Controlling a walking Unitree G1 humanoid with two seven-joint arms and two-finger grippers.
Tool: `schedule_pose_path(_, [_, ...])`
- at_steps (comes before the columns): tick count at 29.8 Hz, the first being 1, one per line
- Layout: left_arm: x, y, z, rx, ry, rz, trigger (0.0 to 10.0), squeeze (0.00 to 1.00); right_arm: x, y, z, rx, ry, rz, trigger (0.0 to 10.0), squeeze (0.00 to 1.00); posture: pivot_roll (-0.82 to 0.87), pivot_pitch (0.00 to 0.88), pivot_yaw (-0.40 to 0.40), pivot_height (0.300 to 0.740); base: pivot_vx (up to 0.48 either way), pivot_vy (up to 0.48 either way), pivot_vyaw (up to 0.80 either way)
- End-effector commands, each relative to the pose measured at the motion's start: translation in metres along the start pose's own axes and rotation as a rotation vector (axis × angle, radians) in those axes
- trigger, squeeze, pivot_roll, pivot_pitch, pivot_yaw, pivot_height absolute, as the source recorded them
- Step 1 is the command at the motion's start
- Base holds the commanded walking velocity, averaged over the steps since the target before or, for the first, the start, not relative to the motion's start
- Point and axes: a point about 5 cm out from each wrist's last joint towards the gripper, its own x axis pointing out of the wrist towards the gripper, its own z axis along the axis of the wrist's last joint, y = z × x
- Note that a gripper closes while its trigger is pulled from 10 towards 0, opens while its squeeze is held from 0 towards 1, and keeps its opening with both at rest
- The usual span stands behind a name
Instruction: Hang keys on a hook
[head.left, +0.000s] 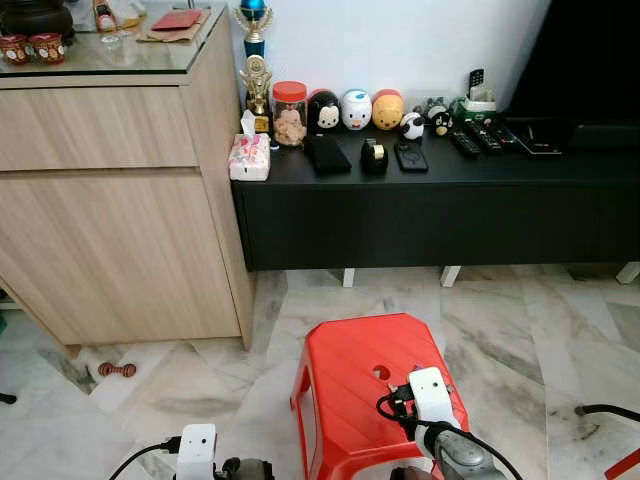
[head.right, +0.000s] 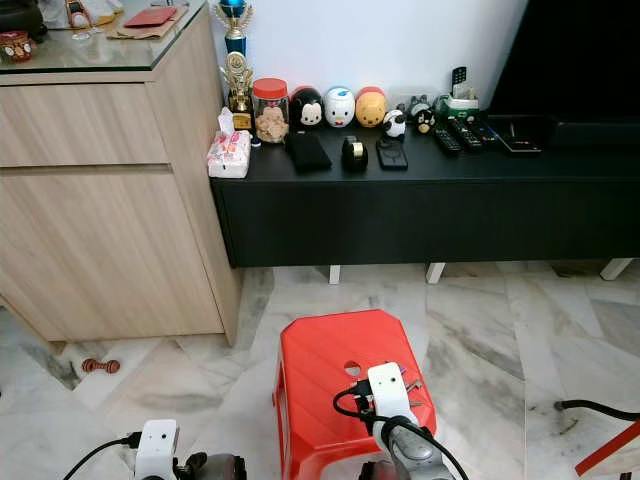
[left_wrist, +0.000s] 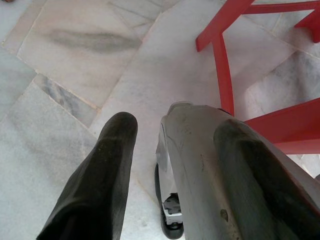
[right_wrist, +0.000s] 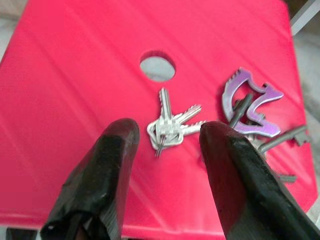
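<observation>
Item: keys (right_wrist: 170, 127), a small silver bunch on a ring, lying flat on the top of the red stool (right_wrist: 75, 75), just below its round centre hole (right_wrist: 157, 67). You are looking at them between the two black fingers of the right pincer (right_wrist: 165, 165), which is hovering open above the stool, the bunch sitting in the gap and touching neither finger.

Beside the keys: a purple metal carabiner (right_wrist: 250, 102) with dark keys (right_wrist: 280, 140) attached, lying just beside the silver bunch toward the stool's edge and close to one finger.

Left pincer (left_wrist: 170, 150): hanging low beside the stool over the marble floor (left_wrist: 65, 65), fingers apart, holding nothing.

Beyond the stool: a black low worktop (head.left: 430, 205) against the wall is carrying a clear jar (head.left: 289, 112) with a red lid holding pale snacks, a tissue pack (head.left: 249, 155), a row of round character figures (head.left: 356, 109), trophies (head.left: 255, 75), a black wallet (head.left: 326, 154) and remote controls (head.left: 480, 135). A wooden cabinet (head.left: 110, 220) is standing at the left.
</observation>
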Motion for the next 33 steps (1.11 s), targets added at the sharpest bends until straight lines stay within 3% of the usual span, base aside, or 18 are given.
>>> schedule_pose_path(1, [-0.006,-0.020,-0.029,0.002,0.122,-0.070,10.0,0.00,0.000,-0.002,0.000,0.012,0.014,0.005,10.0,0.00,0.10,0.007,-0.088,0.623,0.000,0.000,0.00])
schedule_pose_path(12, [-0.007,-0.020,-0.031,0.005,0.124,-0.068,10.0,0.00,0.003,-0.002,0.010,-0.007,0.002,0.021,10.0,0.00,0.11,0.029,-0.087,0.623,0.000,0.000,0.00])
schedule_pose_path(24, [-0.010,-0.020,-0.041,0.016,0.142,-0.072,10.0,0.00,0.010,0.015,0.030,-0.025,-0.038,0.085,10.0,0.00,0.12,0.071,-0.086,0.623,0.000,0.000,0.00])
schedule_pose_path(33, [-0.014,-0.022,-0.048,0.037,0.149,-0.082,10.0,0.00,0.010,0.017,0.029,-0.044,-0.025,0.079,10.0,0.00,0.12,0.096,-0.088,0.623,0.000,0.000,0.00])
